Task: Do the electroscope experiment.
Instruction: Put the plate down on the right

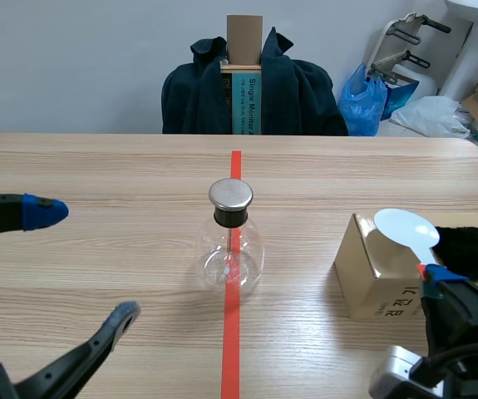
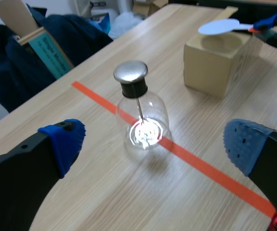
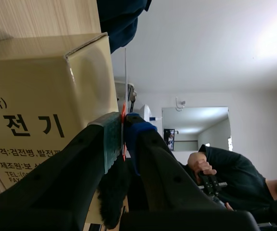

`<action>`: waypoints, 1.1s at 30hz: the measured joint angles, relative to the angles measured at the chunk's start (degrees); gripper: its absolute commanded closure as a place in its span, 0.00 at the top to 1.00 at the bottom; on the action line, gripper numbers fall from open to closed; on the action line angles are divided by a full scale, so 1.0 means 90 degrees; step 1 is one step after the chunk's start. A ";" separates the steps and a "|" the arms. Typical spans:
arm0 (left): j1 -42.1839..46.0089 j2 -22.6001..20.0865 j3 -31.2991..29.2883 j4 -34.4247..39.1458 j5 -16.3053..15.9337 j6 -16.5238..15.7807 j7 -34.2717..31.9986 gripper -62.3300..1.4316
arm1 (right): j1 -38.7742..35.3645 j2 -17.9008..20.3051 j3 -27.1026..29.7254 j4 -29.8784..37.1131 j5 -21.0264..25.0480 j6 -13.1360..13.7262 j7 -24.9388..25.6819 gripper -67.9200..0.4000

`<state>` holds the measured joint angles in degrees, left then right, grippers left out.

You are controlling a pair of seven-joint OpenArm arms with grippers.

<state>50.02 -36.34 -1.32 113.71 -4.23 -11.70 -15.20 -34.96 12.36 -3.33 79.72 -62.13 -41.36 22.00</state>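
Observation:
The electroscope, a clear glass flask (image 1: 231,249) with a metal cap (image 1: 231,194) and a thin rod inside, stands on the orange tape line at the table's middle. My left gripper (image 1: 82,264) is open, low at the left and well short of the flask. In the left wrist view the flask (image 2: 141,115) stands ahead of the left gripper (image 2: 155,144), between its spread blue pads. My right gripper (image 1: 432,273) is shut on the handle of a white round paddle (image 1: 406,226), held over a cardboard box (image 1: 372,274). The right wrist view shows the paddle (image 3: 125,72) edge-on between the pressed pads.
A black furry cloth (image 1: 474,248) lies beside the box at the right. Past the far table edge stand a chair with a dark jacket (image 1: 255,87), a blue bag (image 1: 363,100) and boxes. A person (image 3: 234,175) appears in the right wrist view's background.

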 measured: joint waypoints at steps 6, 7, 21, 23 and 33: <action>0.0403 0.0002 -0.0214 -0.0027 0.0185 0.0233 -0.0002 1.00 | 0.0141 0.0000 -0.0134 -0.0219 -0.0092 0.0000 -0.0129 0.02; 0.0447 0.0002 -0.0301 -0.0029 0.0182 0.0233 0.0000 1.00 | 0.0141 0.0000 -0.0138 -0.0238 -0.0092 0.0000 -0.0146 0.02; 0.0816 -0.0199 -0.0595 0.0087 -0.0146 0.0277 0.0335 1.00 | 0.0141 -0.0051 -0.0138 -0.0248 -0.0092 0.0000 -0.0291 0.06; 0.0913 -0.0318 -0.0595 0.0270 -0.0335 0.0267 0.0413 1.00 | 0.0141 -0.0051 -0.0138 -0.0245 -0.0104 0.0000 -0.0289 0.06; 0.0911 -0.0442 -0.0731 0.1032 -0.0784 0.0226 0.1144 1.00 | 0.0141 -0.0051 -0.0138 -0.0245 -0.0287 0.0000 -0.0304 0.06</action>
<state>58.22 -40.32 -7.90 123.00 -11.29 -9.67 -4.91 -33.69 11.90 -4.58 77.52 -64.71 -41.36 19.27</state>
